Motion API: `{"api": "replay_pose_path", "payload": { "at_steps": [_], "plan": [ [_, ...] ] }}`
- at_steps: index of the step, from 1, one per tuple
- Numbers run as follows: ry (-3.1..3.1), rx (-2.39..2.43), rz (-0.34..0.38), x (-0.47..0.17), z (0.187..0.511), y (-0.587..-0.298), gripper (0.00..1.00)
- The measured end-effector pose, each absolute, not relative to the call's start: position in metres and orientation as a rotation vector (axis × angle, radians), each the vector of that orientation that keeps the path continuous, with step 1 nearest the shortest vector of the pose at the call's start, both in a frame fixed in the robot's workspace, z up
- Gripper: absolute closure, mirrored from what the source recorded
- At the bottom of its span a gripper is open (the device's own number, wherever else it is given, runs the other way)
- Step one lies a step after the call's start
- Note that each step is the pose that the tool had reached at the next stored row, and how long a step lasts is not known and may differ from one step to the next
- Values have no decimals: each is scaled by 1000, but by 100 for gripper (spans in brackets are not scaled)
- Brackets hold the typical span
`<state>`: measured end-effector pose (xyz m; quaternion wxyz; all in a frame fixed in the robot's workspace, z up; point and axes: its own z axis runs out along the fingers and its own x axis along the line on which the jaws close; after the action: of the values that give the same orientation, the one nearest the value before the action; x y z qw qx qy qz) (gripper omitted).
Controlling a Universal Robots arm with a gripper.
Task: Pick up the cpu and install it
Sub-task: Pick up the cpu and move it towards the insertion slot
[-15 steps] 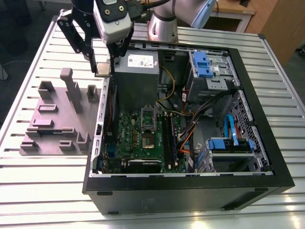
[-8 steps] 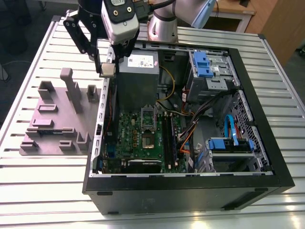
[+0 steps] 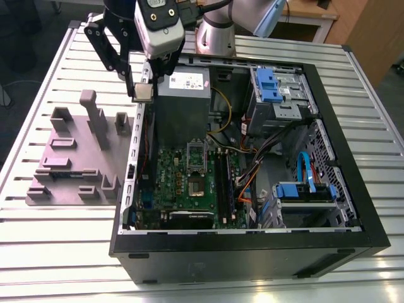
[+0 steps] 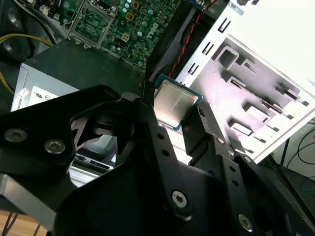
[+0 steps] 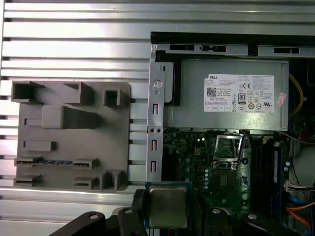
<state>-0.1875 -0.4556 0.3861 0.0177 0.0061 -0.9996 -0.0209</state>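
Arm [image 3: 218, 28] comes down from the table's [image 3: 57, 218] far edge, wrist pointing down. Gripper [image 3: 143, 88] is narrowed onto the cpu [image 3: 143, 93], with black fingers [image 4: 147, 123] pressing two opposite edges and the silvery top facing both wrist views. Cpu hangs in the air over the open computer case's [image 3: 252, 252] side wall at its far corner, just beside the grey power supply box [image 3: 183, 95], between that and the grey fixture plate [image 3: 69, 164]. Socket [image 3: 197, 185] on the green board [image 3: 173, 173] is well apart from the cpu.

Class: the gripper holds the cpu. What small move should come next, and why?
Probably carry the cpu across toward the socket on the green board: the gripper grips it by its edges near the case wall, apart from the socket.
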Motion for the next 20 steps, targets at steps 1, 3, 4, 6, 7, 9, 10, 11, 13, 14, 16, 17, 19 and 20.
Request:
{"api": "replay_pose_path", "payload": {
  "at_steps": [1,3,4,6,7,9,10,11,13,14,16,17,19,20],
  "plan": [
    [-3105,19,-65,-187,386,-456,53],
    [-3105,19,-65,-185,386,-456,53],
    [-3106,19,-65,-182,386,-456,53],
    [-3105,19,-65,-175,386,-456,53],
    [-3106,19,-65,-171,386,-456,53],
    [-3105,19,-65,-164,385,-456,53],
    [-3106,19,-65,-160,385,-456,53],
    [-3106,19,-65,-157,385,-456,53],
    [-3106,19,-65,-149,385,-456,53],
    [-3106,19,-65,-146,384,-456,53],
    [-3106,19,-65,-138,384,-456,53],
    [-3106,19,-65,-135,384,-456,53],
    [-3106,19,-65,-130,384,-456,53],
    [-3106,19,-65,-128,383,-456,53]
  ]
}}
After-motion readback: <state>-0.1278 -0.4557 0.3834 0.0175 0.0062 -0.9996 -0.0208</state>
